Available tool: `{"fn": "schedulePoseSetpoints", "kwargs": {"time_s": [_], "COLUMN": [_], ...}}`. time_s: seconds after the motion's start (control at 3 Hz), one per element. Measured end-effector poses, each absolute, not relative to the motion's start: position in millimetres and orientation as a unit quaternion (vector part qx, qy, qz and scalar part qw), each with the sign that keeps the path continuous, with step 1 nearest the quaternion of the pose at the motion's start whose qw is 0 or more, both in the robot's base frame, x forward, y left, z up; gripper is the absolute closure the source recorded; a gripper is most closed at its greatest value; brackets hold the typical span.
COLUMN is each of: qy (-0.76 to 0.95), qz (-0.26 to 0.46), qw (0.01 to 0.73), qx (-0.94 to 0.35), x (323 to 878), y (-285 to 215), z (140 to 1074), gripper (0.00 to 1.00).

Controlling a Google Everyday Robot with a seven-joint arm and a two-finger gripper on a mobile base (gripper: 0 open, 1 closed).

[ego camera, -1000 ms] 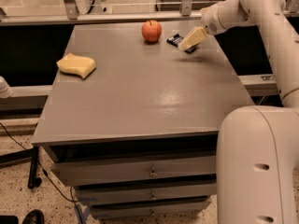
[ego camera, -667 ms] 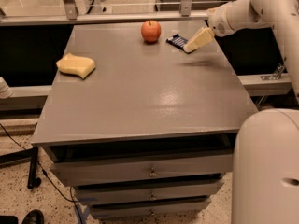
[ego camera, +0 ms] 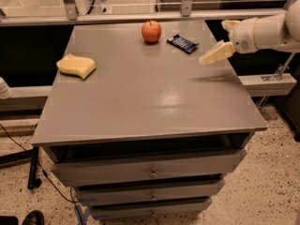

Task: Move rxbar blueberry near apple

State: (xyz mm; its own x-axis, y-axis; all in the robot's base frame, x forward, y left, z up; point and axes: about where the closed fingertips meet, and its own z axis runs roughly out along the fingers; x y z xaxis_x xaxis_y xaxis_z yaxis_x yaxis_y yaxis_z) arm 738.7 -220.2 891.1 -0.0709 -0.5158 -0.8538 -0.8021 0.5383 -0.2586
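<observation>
Rxbar blueberry [ego camera: 183,43] lies flat on table [ego camera: 140,102] just right of apple [ego camera: 151,31], so task looks done. Gripper [ego camera: 224,39] hovers open & empty by table's right edge, clear of bar.

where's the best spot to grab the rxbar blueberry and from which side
Probably from above, pinching the rxbar blueberry across its short width at mid-length: it lies flat on the table, angled, with the apple beside it. The tool hangs open to its right, near the table edge.

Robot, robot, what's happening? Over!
Pincer open, empty, right of snack bar. Bar lies flat beside apple, not touching. Nothing in between.
</observation>
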Motion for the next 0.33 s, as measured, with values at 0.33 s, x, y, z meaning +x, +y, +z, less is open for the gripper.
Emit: {"fn": "schedulePoseSetpoints", "kwargs": {"time_s": [0.33], "qy": [0.72], "qz": [0.148], "qw": [0.503], "qx": [-0.455], "x": [731.2], "y": [-227.0], "z": [884.0], "gripper": [0.0]}}
